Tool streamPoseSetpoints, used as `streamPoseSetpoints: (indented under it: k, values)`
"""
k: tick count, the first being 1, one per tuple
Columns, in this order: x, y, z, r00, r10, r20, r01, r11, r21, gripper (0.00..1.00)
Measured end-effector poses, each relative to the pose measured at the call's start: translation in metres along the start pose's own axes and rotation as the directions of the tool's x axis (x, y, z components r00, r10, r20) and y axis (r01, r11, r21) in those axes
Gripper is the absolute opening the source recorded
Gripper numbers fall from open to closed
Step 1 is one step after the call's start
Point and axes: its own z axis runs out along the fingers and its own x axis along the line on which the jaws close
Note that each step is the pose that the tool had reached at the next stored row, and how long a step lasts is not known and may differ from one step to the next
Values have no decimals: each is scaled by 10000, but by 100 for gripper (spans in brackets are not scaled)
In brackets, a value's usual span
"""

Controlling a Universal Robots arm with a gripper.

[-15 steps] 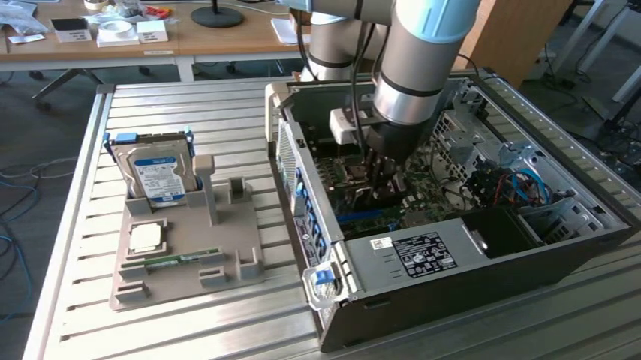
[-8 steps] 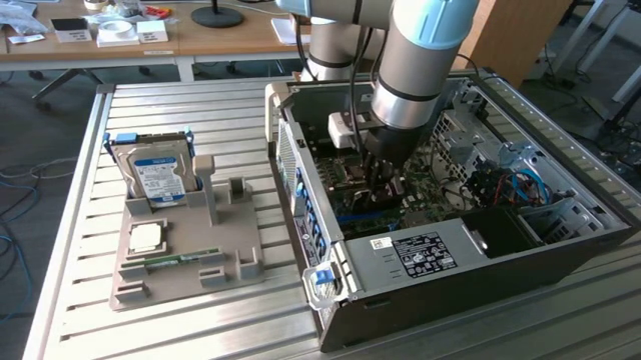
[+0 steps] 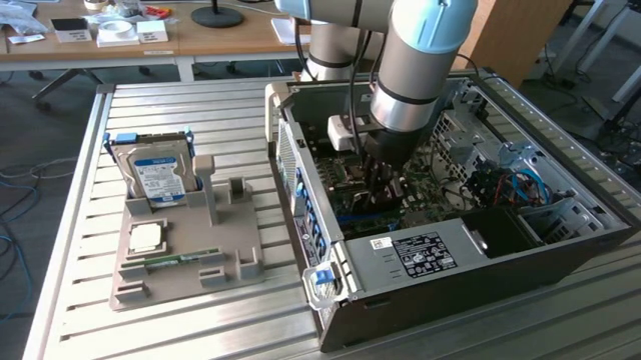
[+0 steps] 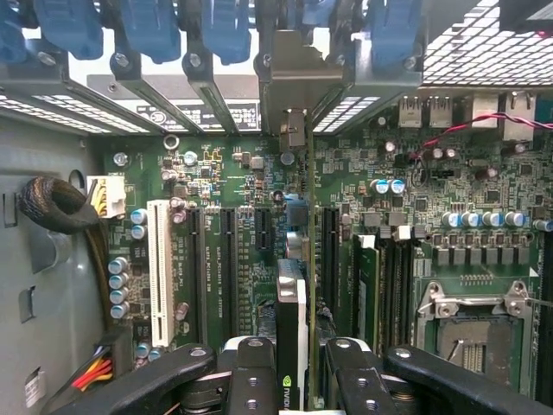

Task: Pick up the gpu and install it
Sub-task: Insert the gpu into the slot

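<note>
End effector (image 4: 292, 367): narrow, fingers (image 4: 251, 372) closed on both flat faces of the gpu (image 4: 291, 320). Arm reaches down into the open case (image 3: 521, 262).
Gpu pos.: inside case, held on edge, approx. perpendicular to the mobo (image 4: 259, 173), w/ long black slots (image 4: 226, 259) on either side.
Grip rationale: judged. Clamping the faces at the edge far from the mobo leaves the connector edge free to face a slot.
Alignment: bracket end (image 4: 292, 130) points at the rear wall's openings under the blue latches (image 4: 226, 26). Judged: keeps bracket and opening in line.
Case: lies on its side on the tabletop (image 3: 200, 330), open side up. Gives vert. access for the arm.
Fixture (image 3: 191, 247): gray, on tabletop near case. Holds hdd (image 3: 152, 176) upright and a memory stick (image 3: 170, 261) flat. Judged: fixed pick-up pos. for parts.
Hidden, connector: gpu's lower edge masked by its own body. Seated or not, and which slot lies under it: cannot tell.
Hidden, exterior view: gpu hard to make out under the arm and the dark end effector.
Hidden, cooler: seen edge-on. Logo strip (image 4: 288, 393) cut off at frame edge.
</note>
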Motion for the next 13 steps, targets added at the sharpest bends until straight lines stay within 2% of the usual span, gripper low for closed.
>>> streamPoseSetpoints:
  k: [13]
  values:
    - [0,1,39,10000,1,7,-1,10000,5,27]
